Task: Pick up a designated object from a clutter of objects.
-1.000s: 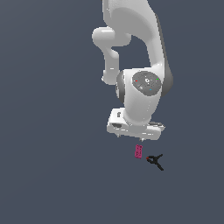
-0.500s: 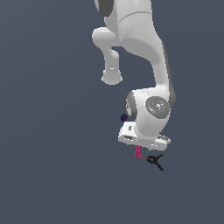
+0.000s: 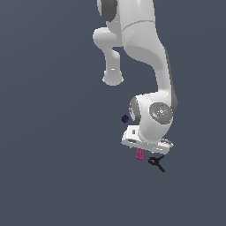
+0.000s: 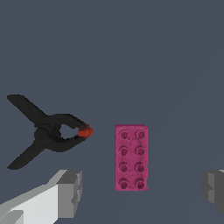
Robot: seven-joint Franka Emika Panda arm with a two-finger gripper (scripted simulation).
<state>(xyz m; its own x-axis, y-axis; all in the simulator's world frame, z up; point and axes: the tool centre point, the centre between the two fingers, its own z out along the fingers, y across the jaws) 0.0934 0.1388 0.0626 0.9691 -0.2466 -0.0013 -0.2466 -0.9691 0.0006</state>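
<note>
I see arm lower than second ago. End effector (image 4: 141, 190) spread wide, empty, magenta brick (image 4: 131, 157) between fingers, long axis across closing line; clamp (image 4: 48, 131) beside.

We see only a plain slate-grey ground (image 3: 53, 176) filling both views, flat and unmarked. We find no walls, furniture or windows to tell apart. The light looks even and soft, with hardly any shadow.

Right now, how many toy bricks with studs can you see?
1: the magenta brick lies flat between the open claw fingers, beside the black clamp. The arm may hide others.
</note>
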